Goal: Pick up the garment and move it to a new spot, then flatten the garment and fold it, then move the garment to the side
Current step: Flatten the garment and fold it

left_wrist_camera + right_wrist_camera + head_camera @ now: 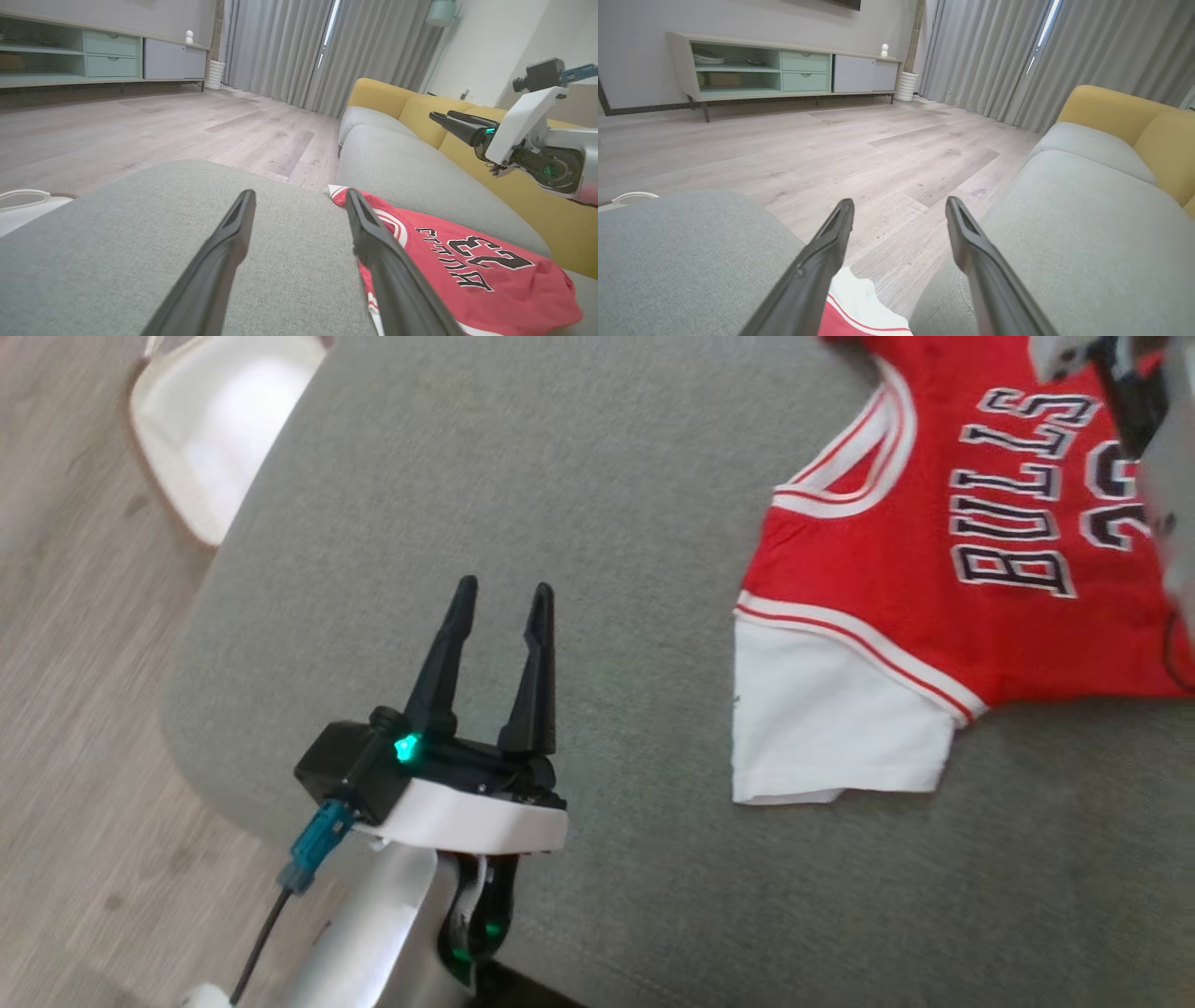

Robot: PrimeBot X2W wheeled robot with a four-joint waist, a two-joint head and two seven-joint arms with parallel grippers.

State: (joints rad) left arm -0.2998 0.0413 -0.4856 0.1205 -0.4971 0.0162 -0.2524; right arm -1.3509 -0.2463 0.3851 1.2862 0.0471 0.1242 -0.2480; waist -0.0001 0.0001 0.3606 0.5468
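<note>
The garment [943, 579] is a red jersey with black lettering and a white sleeve. It lies spread on the grey cushion [579, 504], toward its right side. My left gripper [502, 590] stands open over bare cushion to the garment's left, nothing between its fingers. In the left wrist view the garment [472, 270] lies just right of the left gripper [300, 193]. My right gripper [899, 201] is open and empty, raised above the garment [861, 312], whose white and red edge shows under its fingers. From the left wrist view the right gripper [437, 116] hangs in the air over the sofa.
A white basket [224, 429] sits on the wooden floor [831, 149] beyond the cushion's left edge. A yellow sofa back [514, 186] runs behind the grey seat cushions. A low cabinet [784, 70] and curtains [994, 56] stand far across the room.
</note>
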